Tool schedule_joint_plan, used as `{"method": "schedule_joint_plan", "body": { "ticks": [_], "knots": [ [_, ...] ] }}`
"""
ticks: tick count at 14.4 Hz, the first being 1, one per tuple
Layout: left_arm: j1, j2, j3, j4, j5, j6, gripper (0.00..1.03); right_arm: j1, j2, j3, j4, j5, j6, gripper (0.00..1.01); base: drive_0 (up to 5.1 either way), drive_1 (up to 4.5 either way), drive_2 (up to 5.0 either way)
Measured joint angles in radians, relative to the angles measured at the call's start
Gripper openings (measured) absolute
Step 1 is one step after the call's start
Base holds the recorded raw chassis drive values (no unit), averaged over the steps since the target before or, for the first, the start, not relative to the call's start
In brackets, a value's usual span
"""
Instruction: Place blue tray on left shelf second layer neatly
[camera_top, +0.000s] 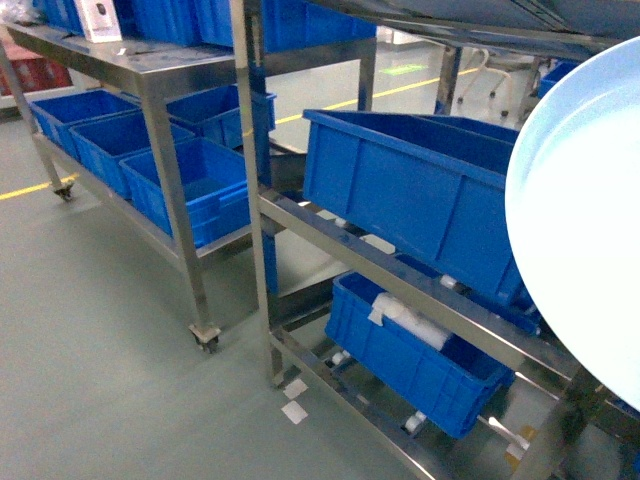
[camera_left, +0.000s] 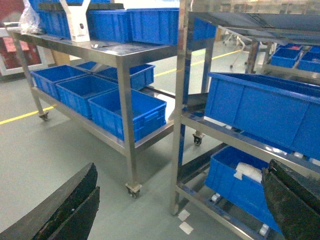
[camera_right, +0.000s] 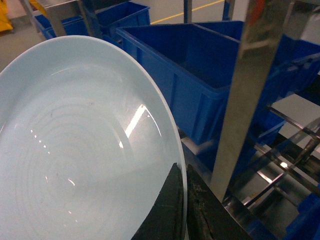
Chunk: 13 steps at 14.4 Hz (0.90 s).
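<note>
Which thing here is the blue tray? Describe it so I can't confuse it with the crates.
Start at the steel rack holding deep-blue crates. At the head view's right edge, the blue tray is clamped by its rim in the right gripper. It alone is pale, round and shallow.

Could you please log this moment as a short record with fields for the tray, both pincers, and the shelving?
tray: blue tray, pale and round, held up off any surface, tilted
right pincer: right pincer shut on the tray's rim
left pincer: left pincer open, holding nothing
shelving: left shelf, stainless steel, wheeled
shelf contents: deep-blue crates on the rail layers
placement: tray not yet on any layer
floor: grey floor with a yellow line
</note>
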Motion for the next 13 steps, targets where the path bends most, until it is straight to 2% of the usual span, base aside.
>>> {"method": "schedule_joint_plan", "body": {
  "ticks": [13],
  "knots": [
    [0.0, 0.0, 0.0, 0.0, 0.0, 0.0, 0.98, 0.0, 0.0, 0.0, 0.0, 0.0, 0.0, 0.02, -1.5, -1.48, -1.5]
  ]
}}
